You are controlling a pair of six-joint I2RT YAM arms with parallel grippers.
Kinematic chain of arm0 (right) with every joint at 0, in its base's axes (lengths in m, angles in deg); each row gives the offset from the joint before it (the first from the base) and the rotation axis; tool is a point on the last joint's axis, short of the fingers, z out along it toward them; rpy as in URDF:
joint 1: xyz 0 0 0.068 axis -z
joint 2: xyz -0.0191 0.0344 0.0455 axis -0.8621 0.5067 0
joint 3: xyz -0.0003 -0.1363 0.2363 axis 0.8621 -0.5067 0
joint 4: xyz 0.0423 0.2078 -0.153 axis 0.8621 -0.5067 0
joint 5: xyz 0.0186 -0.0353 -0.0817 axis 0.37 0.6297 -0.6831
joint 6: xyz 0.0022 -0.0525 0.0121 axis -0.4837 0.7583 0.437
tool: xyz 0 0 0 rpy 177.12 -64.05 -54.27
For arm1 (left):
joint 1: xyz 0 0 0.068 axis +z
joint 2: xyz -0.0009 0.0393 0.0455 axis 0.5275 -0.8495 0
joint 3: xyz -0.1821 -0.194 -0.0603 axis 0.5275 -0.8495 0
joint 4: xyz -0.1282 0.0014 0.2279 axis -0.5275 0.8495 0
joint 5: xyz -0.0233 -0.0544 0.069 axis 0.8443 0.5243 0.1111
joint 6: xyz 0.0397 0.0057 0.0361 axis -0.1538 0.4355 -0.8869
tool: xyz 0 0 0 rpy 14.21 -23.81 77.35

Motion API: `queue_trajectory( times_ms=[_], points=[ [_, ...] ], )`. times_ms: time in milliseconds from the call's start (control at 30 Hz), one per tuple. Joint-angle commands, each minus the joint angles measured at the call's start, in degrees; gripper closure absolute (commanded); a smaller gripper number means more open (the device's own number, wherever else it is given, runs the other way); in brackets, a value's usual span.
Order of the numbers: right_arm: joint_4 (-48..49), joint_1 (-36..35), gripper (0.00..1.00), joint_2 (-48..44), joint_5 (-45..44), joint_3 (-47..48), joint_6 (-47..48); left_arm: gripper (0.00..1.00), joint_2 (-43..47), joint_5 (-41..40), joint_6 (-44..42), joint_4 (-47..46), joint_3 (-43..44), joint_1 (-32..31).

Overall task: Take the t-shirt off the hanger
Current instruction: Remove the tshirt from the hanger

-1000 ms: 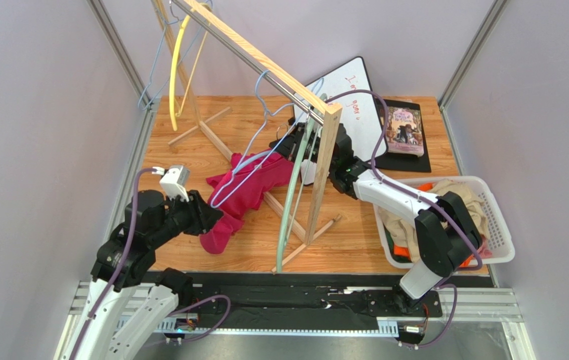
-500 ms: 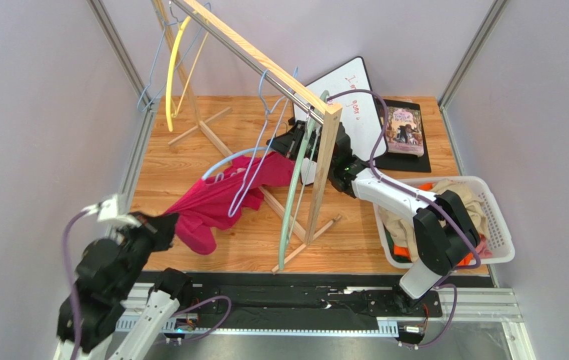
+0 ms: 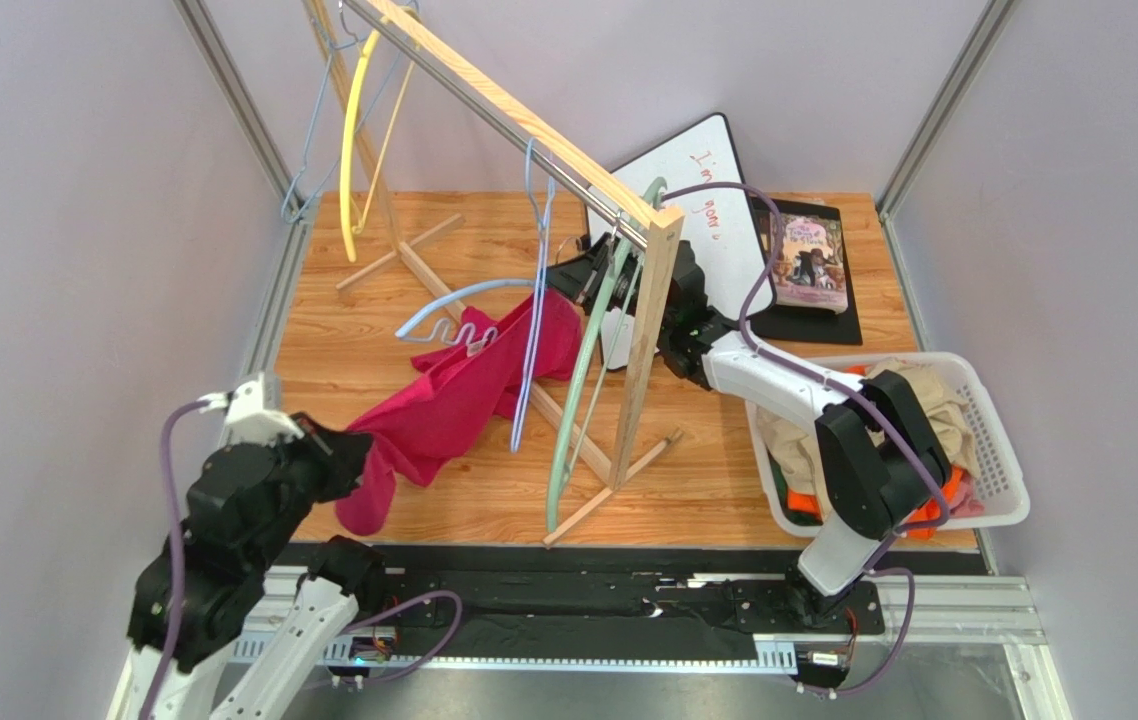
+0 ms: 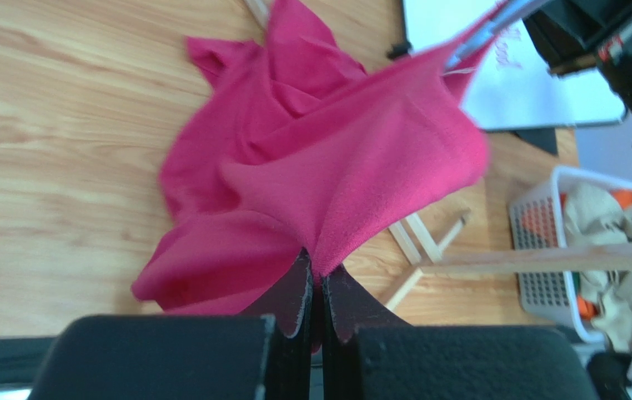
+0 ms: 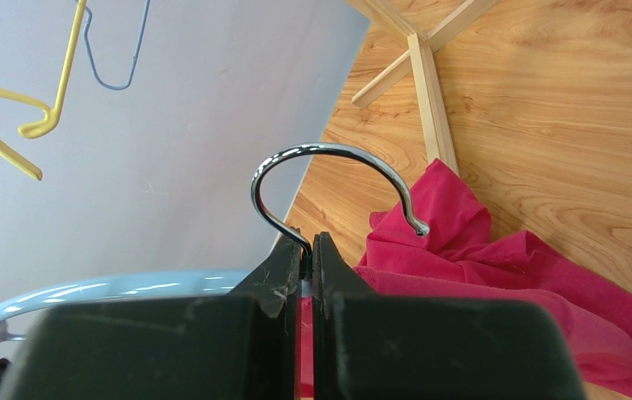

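Above the wooden table (image 3: 357,330), one pink t-shirt (image 3: 448,413) stretched between two clenched claws: the left gripper (image 4: 315,287) pinched its cloth, the right gripper (image 5: 307,250) grasped one blue hanger (image 5: 127,283) by the neck

red handwriting on whiteboard (image 3: 713,248) partly readable, book (image 3: 808,258) title unreadable

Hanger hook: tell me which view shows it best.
Right wrist: the chrome hook arcs clearly above the shut right gripper pinching its stem. Top external shows mostly the hanger's blue arm; left wrist, a sliver.
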Motion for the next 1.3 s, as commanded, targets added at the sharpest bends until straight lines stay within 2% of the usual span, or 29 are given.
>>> queue_trajectory(
  times_ms=[0, 33, 67, 133, 167, 233, 367, 467, 633, 1067, 1167, 1267],
  points=[
    [1.7, 0.0, 1.0, -1.0, -0.1, 2.9, 3.7, 0.93, -3.2, 16.3, -2.1, -15.7, -4.4, 0.1],
    [1.1, -0.1, 1.0, -1.5, 0.2, 2.9, 4.7, 0.81, -4.3, 19.0, -2.4, -17.5, -3.9, 0.1],
    [-0.1, 0.0, 1.0, -1.6, 0.4, 3.0, 6.3, 0.57, -4.8, 19.2, -3.0, -17.2, -2.3, 0.1],
    [-0.7, 0.0, 1.0, -2.4, 1.2, 3.0, 7.8, 0.36, -5.0, 18.3, -5.9, -15.1, -0.2, 0.1],
    [-1.1, -0.1, 1.0, -2.5, 1.6, 3.3, 9.2, 0.2, -4.9, 17.6, -8.7, -13.9, 2.6, 0.1],
    [-1.8, -0.4, 1.0, -2.7, 3.6, 3.8, 10.7, 0.16, -5.1, 16.3, -11.2, -11.3, 5.5, 0.1],
    [-2.8, -1.2, 1.0, -3.2, 5.7, 3.8, 14.5, 0.15, -8.5, 20.0, -13.7, -11.9, 12.1, 0.1],
    [-2.4, -1.8, 1.0, -3.2, 8.1, 3.9, 15.5, 0.15, -13.6, 21.7, -14.7, -13.1, 14.0, 0.1],
    [-2.6, -2.7, 1.0, -3.3, 10.7, 4.4, 15.7, 0.18, -23.8, 29.1, -17.0, -14.8, 14.8, 0.1],
    [-1.6, -4.2, 1.0, -3.6, 12.7, 4.4, 15.1, 0.22, -28.7, 33.3, -14.4, -22.1, 4.2, -0.7],
    [-0.6, -4.4, 1.0, -3.1, 13.9, 4.9, 13.4, 0.28, -28.6, 34.4, -14.4, -22.5, 3.3, -0.7],
    [1.2, -4.8, 1.0, -2.9, 14.5, 5.0, 12.2, 0.4, -29.2, 35.9, -14.7, -22.2, 3.2, -0.8]
  ],
)
